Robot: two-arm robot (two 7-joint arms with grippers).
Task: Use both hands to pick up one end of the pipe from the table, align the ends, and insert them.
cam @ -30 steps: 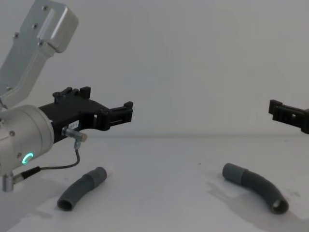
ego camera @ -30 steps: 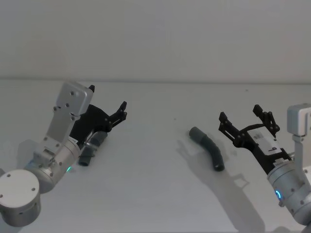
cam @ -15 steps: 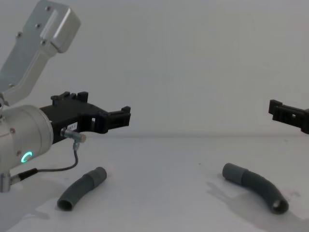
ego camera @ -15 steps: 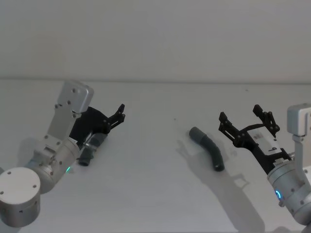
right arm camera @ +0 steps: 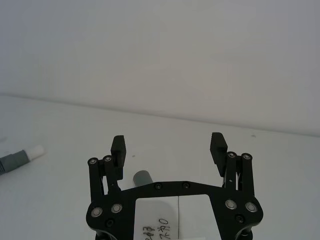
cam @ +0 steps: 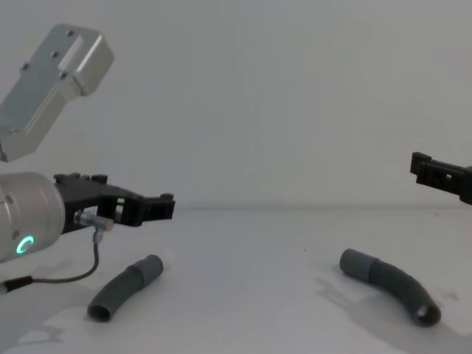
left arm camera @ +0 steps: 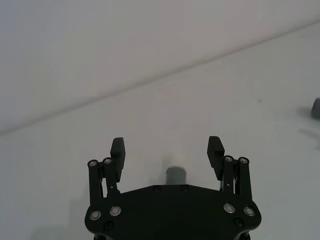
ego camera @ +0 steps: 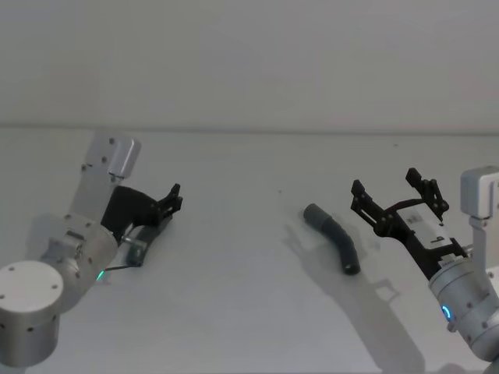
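The left hose piece [cam: 125, 287] is found beneath the open left tool [ego camera: 173, 200], aligned with its reach — the right hose piece [ego camera: 335, 238] just beside the open right tool [ego camera: 384, 181].

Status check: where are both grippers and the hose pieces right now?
Left gripper open, hovering above left hose piece. Right gripper open, near right hose piece, not touching. Both pieces lying on table, nothing between them.
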